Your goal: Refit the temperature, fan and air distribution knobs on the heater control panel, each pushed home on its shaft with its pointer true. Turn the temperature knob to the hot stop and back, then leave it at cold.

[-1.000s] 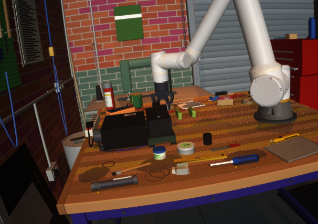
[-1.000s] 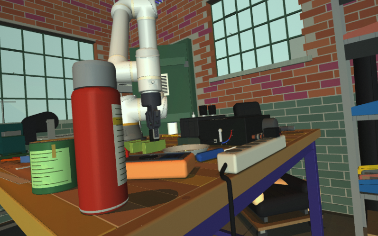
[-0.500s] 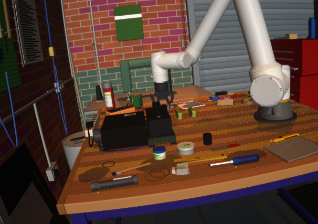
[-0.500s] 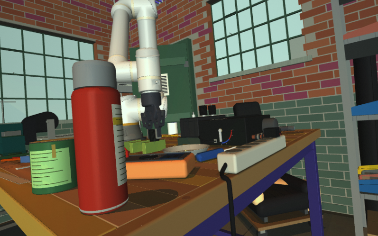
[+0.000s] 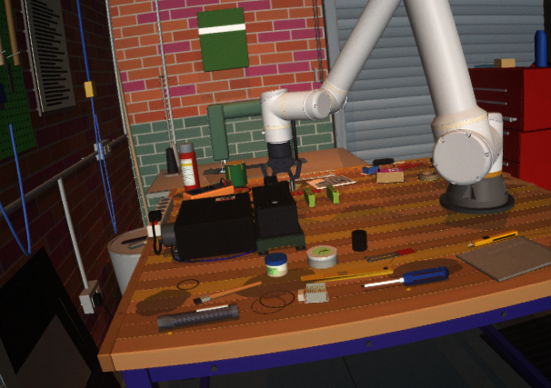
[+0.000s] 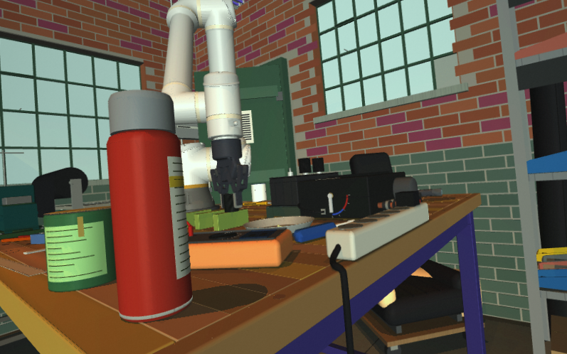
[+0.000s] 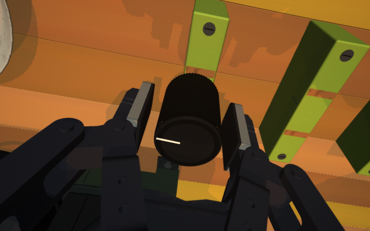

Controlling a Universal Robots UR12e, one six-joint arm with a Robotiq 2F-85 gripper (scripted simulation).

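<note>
At the back of the bench, behind the black heater control panel (image 5: pixel 275 211), a black ribbed knob (image 7: pixel 189 117) with a white pointer line stands upright. It sits just beyond the panel's green base. A second black knob (image 5: pixel 359 240) stands alone on the bench further forward. Two more knobs (image 6: pixel 311 165) stand up on the panel in the second side camera. My gripper (image 7: pixel 188 120) (image 5: pixel 281 175) (image 6: pixel 231 193) hangs straight down around the rear knob. The gripper is open and holds nothing.
A big black box (image 5: pixel 213 225) sits left of the panel. Green blocks (image 7: pixel 310 94) (image 5: pixel 322 196) lie right of the knob. A red spray can (image 5: pixel 188 166), a green tin (image 5: pixel 236 174) and an orange meter (image 6: pixel 237 251) stand behind. Tape roll (image 5: pixel 322 256) and a screwdriver (image 5: pixel 409 277) lie forward.
</note>
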